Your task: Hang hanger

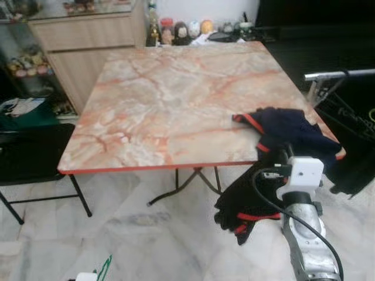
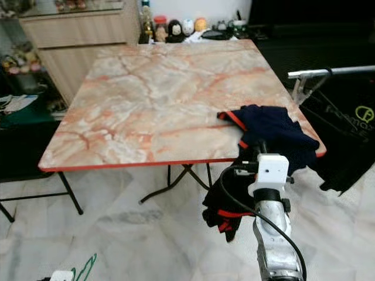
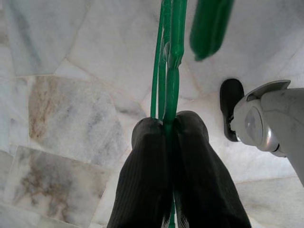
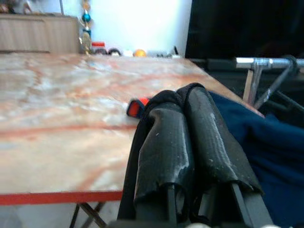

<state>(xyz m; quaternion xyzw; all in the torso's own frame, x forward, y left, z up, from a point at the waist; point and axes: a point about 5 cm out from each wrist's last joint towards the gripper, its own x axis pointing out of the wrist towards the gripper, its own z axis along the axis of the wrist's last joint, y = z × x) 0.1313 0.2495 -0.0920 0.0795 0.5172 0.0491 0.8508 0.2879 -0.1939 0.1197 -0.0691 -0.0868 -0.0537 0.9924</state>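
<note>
A green wire hanger [image 3: 167,61] is pinched between the black fingers of my left gripper [image 3: 168,121], low over the marble floor; a bit of it shows at the lower left [image 1: 104,268]. A navy garment with red trim [image 1: 293,132] lies on the near right corner of the marble-topped table [image 1: 170,99] and droops over its edge [image 1: 240,208]. My right gripper [image 4: 183,95] is at that corner, fingers pressed together with dark cloth looped over the tips. The right wrist's white camera block [image 1: 302,172] sits just behind the fingers.
A metal clothes rail [image 1: 340,75] with black clothing [image 1: 357,140] stands right of the table. A black folding chair [image 1: 35,158] is at the left, a wooden cabinet [image 1: 88,35] behind it. Figurines [image 1: 181,32] stand beyond the table's far end. Folding table legs [image 1: 181,184] cross underneath.
</note>
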